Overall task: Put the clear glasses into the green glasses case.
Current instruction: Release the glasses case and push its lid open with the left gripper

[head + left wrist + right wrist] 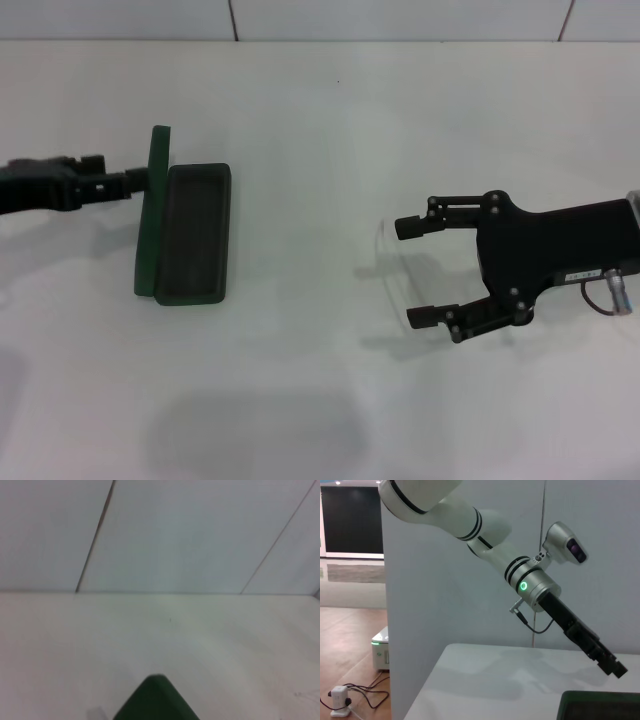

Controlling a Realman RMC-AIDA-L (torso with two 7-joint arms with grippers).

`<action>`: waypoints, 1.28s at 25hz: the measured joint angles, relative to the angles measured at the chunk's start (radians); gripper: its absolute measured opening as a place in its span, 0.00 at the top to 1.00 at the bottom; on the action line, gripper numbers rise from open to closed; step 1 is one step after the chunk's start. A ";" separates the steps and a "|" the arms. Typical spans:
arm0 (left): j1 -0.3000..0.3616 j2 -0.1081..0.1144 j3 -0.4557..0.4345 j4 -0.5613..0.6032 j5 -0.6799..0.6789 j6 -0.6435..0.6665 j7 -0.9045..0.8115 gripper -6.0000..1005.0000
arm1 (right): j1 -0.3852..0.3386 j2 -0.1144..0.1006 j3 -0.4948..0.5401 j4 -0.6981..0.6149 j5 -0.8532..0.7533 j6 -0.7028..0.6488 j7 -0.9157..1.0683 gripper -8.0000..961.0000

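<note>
The green glasses case (190, 235) lies open at the table's left, its dark lined tray facing up and its lid (150, 215) standing on edge. My left gripper (138, 181) reaches in from the left, fingers open, its tip against the outer side of the lid. A green corner of the case (156, 700) fills the bottom of the left wrist view. The clear glasses (390, 268) lie faintly visible on the table at the right. My right gripper (418, 273) is open, with its fingertips on either side of the glasses' near end.
The white table (300, 120) runs to a white wall at the back. The right wrist view looks across at the left arm (535, 585) above the case's rim (600, 696), with the table's edge and a floor with cables beyond.
</note>
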 joint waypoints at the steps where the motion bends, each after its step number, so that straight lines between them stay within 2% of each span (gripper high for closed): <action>1: -0.003 0.001 0.000 0.003 0.011 -0.001 -0.013 0.18 | -0.001 0.000 0.000 -0.003 0.000 0.001 0.000 0.11; 11: -0.054 0.003 0.002 0.068 0.090 -0.023 -0.082 0.19 | 0.003 0.002 0.000 -0.018 -0.019 0.019 -0.001 0.11; 16: -0.092 -0.003 0.001 0.096 0.184 -0.162 -0.130 0.20 | 0.007 0.005 0.000 -0.019 -0.024 0.020 -0.001 0.11; 32: -0.096 0.004 0.001 0.111 0.204 -0.198 -0.136 0.22 | 0.003 0.003 0.000 -0.040 -0.026 0.030 -0.001 0.11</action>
